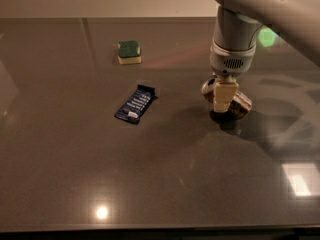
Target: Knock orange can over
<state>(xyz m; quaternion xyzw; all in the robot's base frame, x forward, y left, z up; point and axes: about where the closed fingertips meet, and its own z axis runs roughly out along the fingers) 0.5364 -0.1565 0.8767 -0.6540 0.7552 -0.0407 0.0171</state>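
The orange can (242,103) lies on its side in the right half of the bench (75,179), roughly midway between the far and near edges. Its long axis runs slantwise. The round silver top points toward the far-left corner and the orange-brown body trails toward the near-right corner. It is a small metal cylinder with a dull sheen, and a dark shadow sits under it on the near side.

The gripper (223,104) hangs straight down over the can's middle. Its cream, blocky tip covers part of the can, so I cannot tell whether it touches. I also cannot tell whether the gripper is apart or closed. Above it rises the arm (234,39), a smooth pale-grey column with a ribbed collar.

The bench is dark grey, polished and reflective. A flat dark-blue wrapper (135,103) with white print lies well apart from the can, toward the left edge. A green-topped, yellow-based sponge (129,51) sits nearer the far edge.
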